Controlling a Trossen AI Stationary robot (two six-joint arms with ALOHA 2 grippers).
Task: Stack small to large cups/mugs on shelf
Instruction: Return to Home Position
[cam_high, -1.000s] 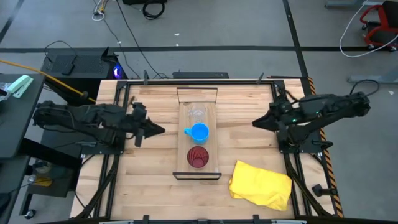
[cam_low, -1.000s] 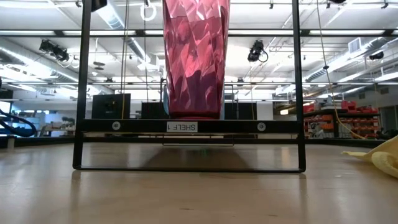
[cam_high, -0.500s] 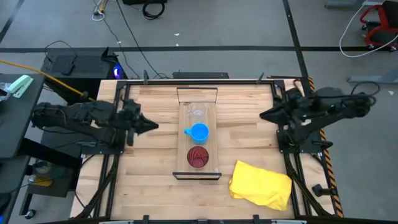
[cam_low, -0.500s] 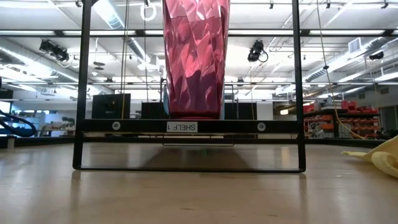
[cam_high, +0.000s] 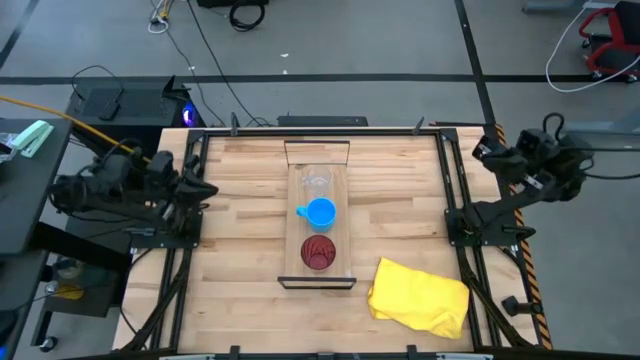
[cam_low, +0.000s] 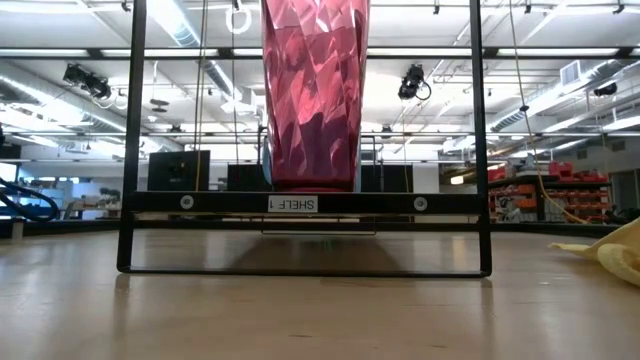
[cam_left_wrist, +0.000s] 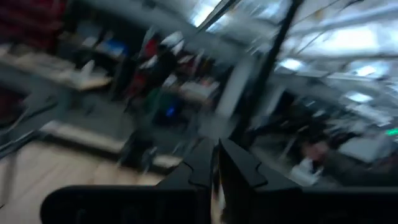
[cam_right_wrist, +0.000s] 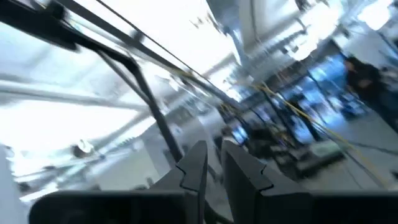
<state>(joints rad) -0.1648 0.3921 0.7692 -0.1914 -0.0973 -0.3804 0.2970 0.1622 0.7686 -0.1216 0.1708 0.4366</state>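
Cups all on the shelf (cam_high: 338, 205), job looks done bar parking the arms.

High view: shelf runs lengthwise from the table's (cam_high: 250, 300) far edge to well short of its near edge, in the middle. In a row along it: clear cup (cam_high: 316, 182) farthest, blue mug (cam_high: 320, 212) in the middle with its handle toward the left arm, red cup (cam_high: 318, 253) nearest. Upright, side by side, not nested. Yellow cloth (cam_high: 420, 295) lies on the table near the right arm's base, off the shelf. Left gripper (cam_high: 204, 189) is folded in at the left table edge; right gripper (cam_high: 487, 151) is lifted at the right edge. The row sits between them, well apart from both, with the left somewhat nearer. Judged: pulling away needs no pass over the shelf.

Low view: red cup fills the frame atop the shelf bracket, blocking the other two. No arm shows.

Left wrist view: blurred room, fingers (cam_left_wrist: 199, 169) nearly together, holding nothing.

Right wrist view: ceiling and room, fingers (cam_right_wrist: 194, 167) a narrow slit apart, empty.
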